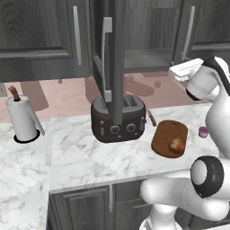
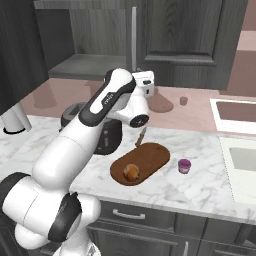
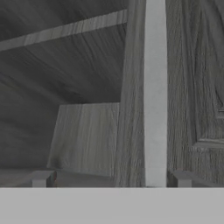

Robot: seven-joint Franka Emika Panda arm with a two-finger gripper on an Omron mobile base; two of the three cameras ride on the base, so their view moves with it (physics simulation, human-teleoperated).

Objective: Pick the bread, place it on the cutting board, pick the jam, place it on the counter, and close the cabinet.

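Cabinet (image 1: 117,54) door open, last step left.
Bread (image 2: 131,172) sits on cutting board (image 2: 150,157), jam (image 2: 184,165) on bench (image 2: 210,175); your tool (image 3: 112,179) faces the closed door's handle (image 3: 155,92), fingers spread, holding nothing.

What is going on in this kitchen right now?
The bread roll lies on the cutting board and the jam jar stands on the marble counter beside it. The robot arm is raised toward the upper cabinet, whose door stands open. Its claw faces the silver handle of the closed door next to the open one, fingers apart.
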